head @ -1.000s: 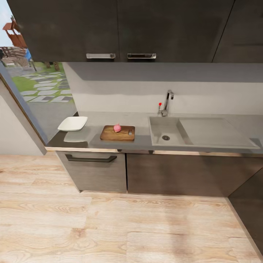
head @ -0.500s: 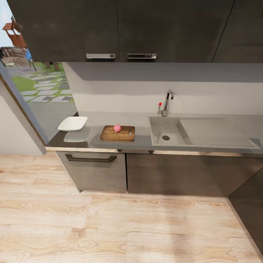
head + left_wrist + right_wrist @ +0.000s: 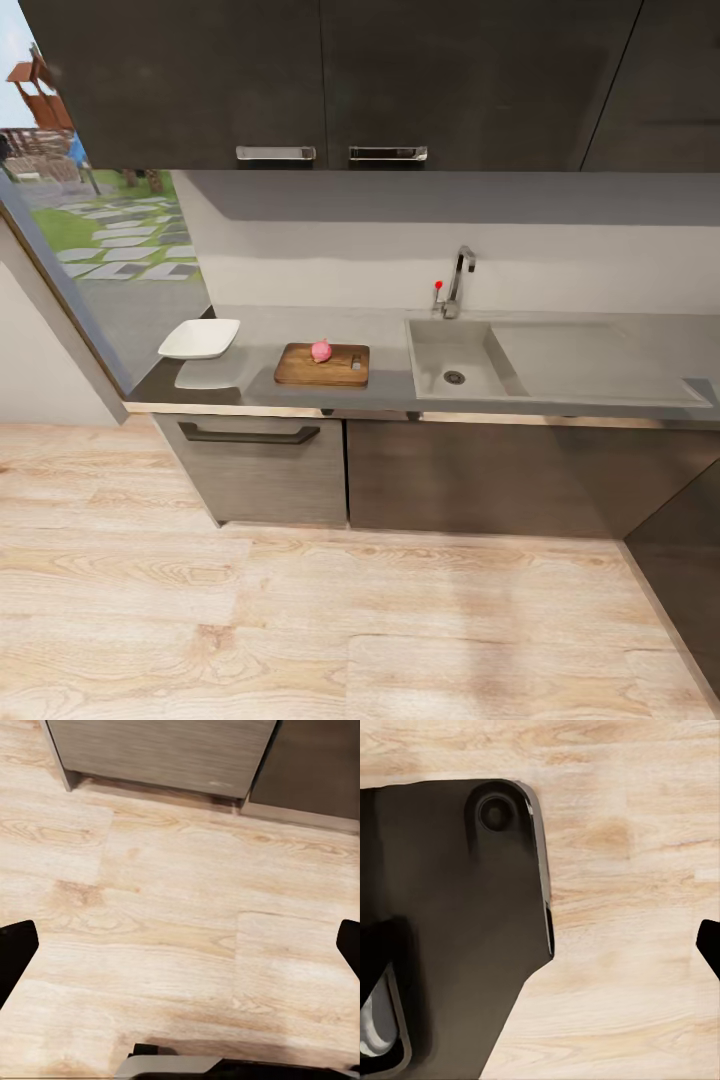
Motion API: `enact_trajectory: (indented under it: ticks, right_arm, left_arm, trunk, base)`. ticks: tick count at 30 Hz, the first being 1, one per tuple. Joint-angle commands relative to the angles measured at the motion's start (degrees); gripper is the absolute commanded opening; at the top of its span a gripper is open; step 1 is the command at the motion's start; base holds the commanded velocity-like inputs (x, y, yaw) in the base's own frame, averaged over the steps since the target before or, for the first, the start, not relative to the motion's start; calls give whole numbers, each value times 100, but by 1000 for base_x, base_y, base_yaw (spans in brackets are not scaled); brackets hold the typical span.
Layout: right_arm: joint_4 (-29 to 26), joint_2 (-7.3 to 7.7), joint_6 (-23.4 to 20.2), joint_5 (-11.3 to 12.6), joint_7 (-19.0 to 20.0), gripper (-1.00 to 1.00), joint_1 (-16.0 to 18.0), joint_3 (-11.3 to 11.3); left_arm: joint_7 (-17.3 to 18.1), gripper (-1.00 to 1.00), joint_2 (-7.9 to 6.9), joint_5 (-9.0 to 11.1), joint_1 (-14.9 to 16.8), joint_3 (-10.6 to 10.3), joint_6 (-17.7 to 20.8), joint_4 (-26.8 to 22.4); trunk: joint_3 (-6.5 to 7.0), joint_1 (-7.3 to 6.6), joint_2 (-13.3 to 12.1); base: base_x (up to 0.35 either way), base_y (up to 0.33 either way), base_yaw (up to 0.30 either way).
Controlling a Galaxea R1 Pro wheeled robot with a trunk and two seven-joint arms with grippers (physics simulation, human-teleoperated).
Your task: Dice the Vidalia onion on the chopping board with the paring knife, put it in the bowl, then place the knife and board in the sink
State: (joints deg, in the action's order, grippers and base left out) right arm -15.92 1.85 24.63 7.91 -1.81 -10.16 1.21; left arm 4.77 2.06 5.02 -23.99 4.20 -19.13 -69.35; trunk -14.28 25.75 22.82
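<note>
The small pinkish-red onion (image 3: 321, 350) already sits on the brown wooden chopping board (image 3: 300, 368) on the grey tabletop (image 3: 385, 330), so dicing comes next, needing an approach since the left hand (image 3: 180, 945) hangs spread above the floor

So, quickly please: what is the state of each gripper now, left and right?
Left gripper: open, fingertips wide apart, holding nothing, over the wooden floor.
Right gripper: cannot be told; one fingertip shows, a dark robot part hides the rest.
</note>
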Motion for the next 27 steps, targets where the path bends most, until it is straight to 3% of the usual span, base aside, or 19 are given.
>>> enact_trajectory:
  ticks: [1,9,27]
  right_arm:
    - [-12,-16,5,43,-4,100,-3,10]
    - [-23,-105,-11,28,27,100,-3,20]
    - [-148,-99,-4,-43,20,100,-3,14]
  left_arm:
    - [50,100,5,53,-1,11,0,10]
    - [52,100,12,44,-1,10,6,188]
    - [55,100,14,43,-1,11,5,220]
  trunk:
    - [-8,4,10]
    - [-8,4,10]
    - [-8,4,10]
  base:
    - [0,0,0]
    - [0,0,0]
    - [0,0,0]
